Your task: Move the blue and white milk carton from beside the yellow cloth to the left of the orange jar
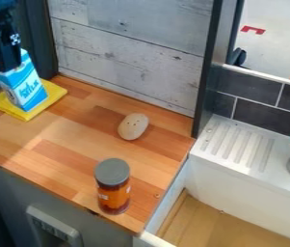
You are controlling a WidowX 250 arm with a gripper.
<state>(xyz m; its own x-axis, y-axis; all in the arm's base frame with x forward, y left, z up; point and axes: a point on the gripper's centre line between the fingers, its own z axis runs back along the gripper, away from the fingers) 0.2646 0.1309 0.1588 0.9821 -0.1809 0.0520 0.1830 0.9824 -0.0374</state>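
The tabletop (76, 154), made of wooden strips, runs from the left side to the white sink (243, 193) on the right, with a grey plank wall (127, 43) behind it. A ridged draining board (234, 142) tops the sink's back part.

My tool (4, 60) hangs at the upper left, right at the top of the blue and white carton (26, 89). I cannot tell whether it is spread, pressed together or pinching the carton. The carton leans a little in this view, its base over the yellow cloth (56, 92), which lies flat near the wall's left end.

Nearer the front edge, well apart from me, a jar (113, 190) stands upright with a grey lid (112, 172) and orange-red sides. Smallest of all, a pale egg-shaped thing (133, 126) with small dark dots lies between the jar and the wall.

Working at the carton well, I judge, calls for lining up squarely with its sides and pressing evenly, just enough to steady it: thin walls could buckle under a hard squeeze, and a lopsided push could tip it. Any shift should be slow and level, so that the base neither drags nor rucks the cloth, and my tool should keep off the wall close behind
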